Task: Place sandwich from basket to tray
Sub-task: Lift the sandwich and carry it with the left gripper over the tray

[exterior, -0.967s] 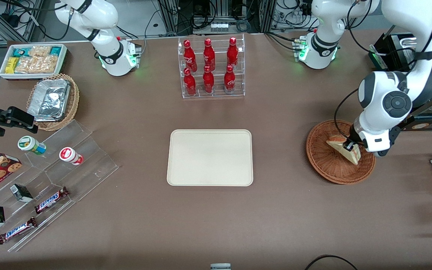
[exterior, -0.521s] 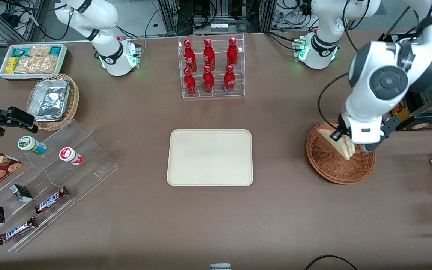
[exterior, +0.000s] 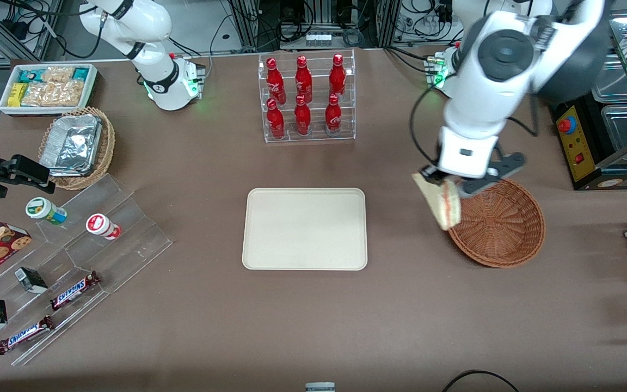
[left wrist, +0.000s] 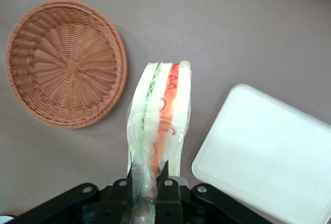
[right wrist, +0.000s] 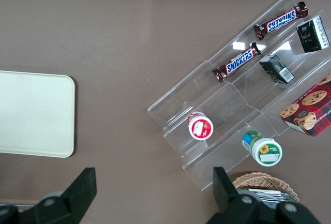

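My left gripper (exterior: 444, 182) is shut on the sandwich (exterior: 440, 200), a plastic-wrapped wedge of white bread with a red-orange filling stripe. It holds the sandwich in the air above the basket's rim on the side toward the tray. In the left wrist view the gripper (left wrist: 150, 175) pinches the wrapped end of the sandwich (left wrist: 163, 118). The round reddish-brown wicker basket (exterior: 501, 226) is empty; it also shows in the left wrist view (left wrist: 64, 63). The cream-beige tray (exterior: 305, 228) lies bare at the table's middle, and in the left wrist view (left wrist: 269, 151) it lies beside the sandwich.
A clear rack of red bottles (exterior: 305, 98) stands farther from the front camera than the tray. A clear stepped shelf with snack bars and cups (exterior: 74, 256), a paler wicker basket with a foil container (exterior: 77, 146) and a white tray of snack packets (exterior: 49, 87) lie toward the parked arm's end.
My left gripper has lifted the sandwich out of the basket and carried it toward the tray, to above the basket's rim. The basket is now empty.
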